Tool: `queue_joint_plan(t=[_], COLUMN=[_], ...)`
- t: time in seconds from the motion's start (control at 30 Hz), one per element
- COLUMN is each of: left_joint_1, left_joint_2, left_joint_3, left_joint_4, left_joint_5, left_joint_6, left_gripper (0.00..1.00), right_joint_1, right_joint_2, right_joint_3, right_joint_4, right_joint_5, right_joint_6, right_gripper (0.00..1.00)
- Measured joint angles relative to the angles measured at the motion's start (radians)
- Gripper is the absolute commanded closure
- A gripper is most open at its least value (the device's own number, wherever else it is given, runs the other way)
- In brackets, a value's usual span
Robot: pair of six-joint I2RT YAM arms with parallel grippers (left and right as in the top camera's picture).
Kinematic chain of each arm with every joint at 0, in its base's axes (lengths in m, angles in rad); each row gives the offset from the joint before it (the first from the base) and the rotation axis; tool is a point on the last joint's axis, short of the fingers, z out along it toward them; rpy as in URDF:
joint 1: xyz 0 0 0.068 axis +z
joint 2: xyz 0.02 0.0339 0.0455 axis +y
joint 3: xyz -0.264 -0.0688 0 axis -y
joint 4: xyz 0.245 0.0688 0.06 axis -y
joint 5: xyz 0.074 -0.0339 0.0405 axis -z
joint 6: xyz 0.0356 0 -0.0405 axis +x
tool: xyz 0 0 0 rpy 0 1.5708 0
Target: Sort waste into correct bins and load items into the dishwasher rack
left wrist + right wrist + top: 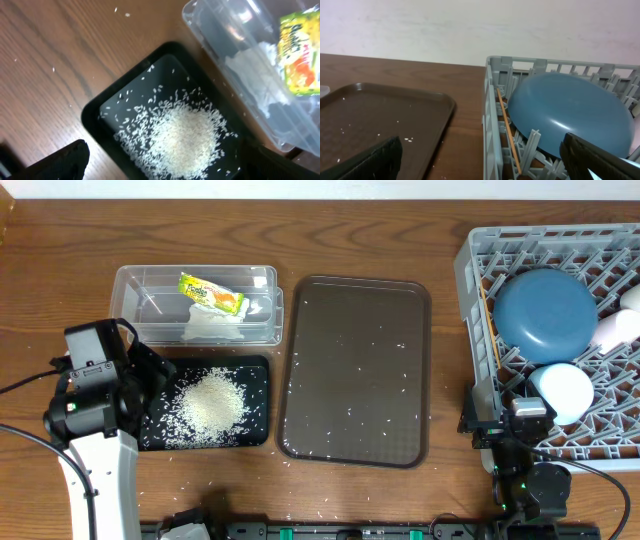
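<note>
Hovering spread left gripper (pixel 170 167) over black tub (pixel 91 114)'s rice (pixel 185 136), right gripper (pixel 482 162) spread beside rack (pixel 491 102)

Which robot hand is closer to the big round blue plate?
Right. The right gripper sits beside the grey plastic rack, close to the blue plate. The left gripper is far across the table, over the shallow black tub holding rice.

Layout on table (pixel 300 240): two tubs at left, back tub (pixel 125 290) directly behind front tub (pixel 255 405). In back tub, wrapper (pixel 211 293) just behind tissue (pixel 212 327). In front tub, rice (pixel 212 405) piled mid-floor; stray grains on tray (pixel 355 320), which sits just right of both tubs, mid-table. Far right, apart from tray: rack (pixel 475 270), with plate (pixel 545 315) inside, bowl (pixel 562 390) just in front of it, chopsticks (pixel 490 325) along the left wall.
</note>
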Motion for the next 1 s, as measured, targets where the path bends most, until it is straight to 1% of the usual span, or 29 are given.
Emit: queue_joint_plan(t=[0.17, 0.3, 0.47, 0.6, 0.83, 1.0], left_joint_1=[0.0, 0.0, -0.024, -0.106, -0.283, -0.336], left_joint_2=[-0.01, -0.064, -0.139, -0.201, -0.34, -0.449], left_joint_3=[0.0, -0.005, -0.058, -0.158, -0.35, -0.46], left_joint_4=[-0.078, -0.126, -0.119, -0.016, 0.258, 0.366], left_joint_5=[0.016, 0.039, 0.049, 0.054, 0.06, 0.06], left_joint_6=[0.0, 0.001, 0.02, 0.045, 0.089, 0.097], left_gripper=[0.04, 0.03, 0.04, 0.04, 0.04, 0.04], right_joint_1=[0.0, 0.0, 0.0, 0.0, 0.0, 0.0], right_joint_2=[0.0, 0.0, 0.0, 0.0, 0.0, 0.0], right_joint_3=[0.0, 0.0, 0.0, 0.0, 0.0, 0.0], right_joint_4=[0.0, 0.0, 0.0, 0.0, 0.0, 0.0], right_joint_5=[0.0, 0.0, 0.0, 0.0, 0.0, 0.001], right_joint_6=[0.0, 0.0, 0.0, 0.0, 0.0, 0.0], right_gripper=[0.01, 0.01, 0.01, 0.01, 0.01, 0.01])
